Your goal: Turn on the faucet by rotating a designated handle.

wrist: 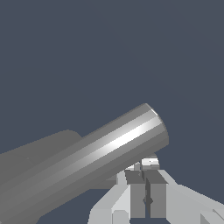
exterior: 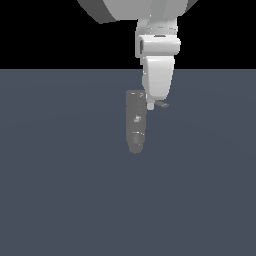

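The faucet (exterior: pixel 135 121) lies on the flat blue-grey desk (exterior: pixel 60 190) as a dull grey cylinder with small pale specks; its rounded end points toward the exterior camera. Just beside the faucet's far end, on the exterior view's right, the white arm (exterior: pixel 159 55) descends and ends in the gripper (exterior: pixel 151 105). One white fingertip (exterior: pixel 150 105) sits against the upper right edge of the faucet. A short grey stub, possibly the handle (exterior: pixel 162 104), projects just right of that fingertip. In the wrist view the faucet (wrist: pixel 87 162) slants from the lower left corner to just right of the centre, and the gripper (wrist: pixel 148 199) shows its jaws drawn together, with only a thin dark slit between the fingers (wrist: pixel 136 197). Whether the jaws clamp the handle cannot be determined.
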### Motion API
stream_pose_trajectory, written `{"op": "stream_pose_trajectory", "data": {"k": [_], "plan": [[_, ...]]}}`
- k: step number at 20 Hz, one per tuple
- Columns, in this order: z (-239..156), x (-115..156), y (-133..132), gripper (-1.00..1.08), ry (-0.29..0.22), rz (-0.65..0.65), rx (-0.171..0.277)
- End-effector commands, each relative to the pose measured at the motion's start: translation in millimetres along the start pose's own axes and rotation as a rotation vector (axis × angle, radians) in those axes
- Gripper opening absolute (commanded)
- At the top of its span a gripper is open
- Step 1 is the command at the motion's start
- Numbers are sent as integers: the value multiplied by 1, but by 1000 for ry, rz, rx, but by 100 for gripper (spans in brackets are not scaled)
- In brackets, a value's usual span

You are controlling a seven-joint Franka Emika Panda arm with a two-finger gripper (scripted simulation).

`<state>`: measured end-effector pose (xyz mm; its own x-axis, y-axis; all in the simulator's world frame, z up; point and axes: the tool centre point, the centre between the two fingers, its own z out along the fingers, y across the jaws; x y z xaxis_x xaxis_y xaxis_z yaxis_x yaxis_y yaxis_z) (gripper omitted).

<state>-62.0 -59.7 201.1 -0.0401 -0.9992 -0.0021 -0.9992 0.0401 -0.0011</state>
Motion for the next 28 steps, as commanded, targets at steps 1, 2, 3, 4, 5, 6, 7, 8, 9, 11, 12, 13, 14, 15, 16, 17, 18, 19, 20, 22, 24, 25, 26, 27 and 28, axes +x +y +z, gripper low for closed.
{"op": "stream_pose_trajectory", "data": {"k": [1,2,3,4,5,6,7,8,9,11,12,13,14,15,16,17,18,19,20,22,24,25,26,27,28], "plan": [[0,6,-5,-100,0,2,0],[0,9,-7,-100,0,3,0],[0,13,-10,-100,0,4,0],[0,16,-13,-100,0,5,0],[0,20,-16,-100,1,7,0],[0,23,-18,-100,1,7,0],[0,27,-21,-100,1,9,0],[0,30,-24,-100,1,10,0],[0,33,-26,-100,1,11,0],[0,40,-32,-100,1,13,-1],[0,43,-34,-100,1,14,-1],[0,47,-37,-100,1,15,-1],[0,50,-39,-100,1,16,-1],[0,53,-42,-100,1,17,-1],[0,57,-44,-100,2,18,-1],[0,60,-47,-100,2,19,-1],[0,63,-50,-100,2,20,-1],[0,66,-52,-100,2,21,-1],[0,69,-54,-100,2,22,-1],[0,76,-59,-100,2,24,-1],[0,82,-64,-100,2,26,-1],[0,85,-67,-100,2,27,-1],[0,88,-69,-100,2,28,-1],[0,91,-71,-100,2,29,-1],[0,94,-74,-100,2,30,-1]]}}
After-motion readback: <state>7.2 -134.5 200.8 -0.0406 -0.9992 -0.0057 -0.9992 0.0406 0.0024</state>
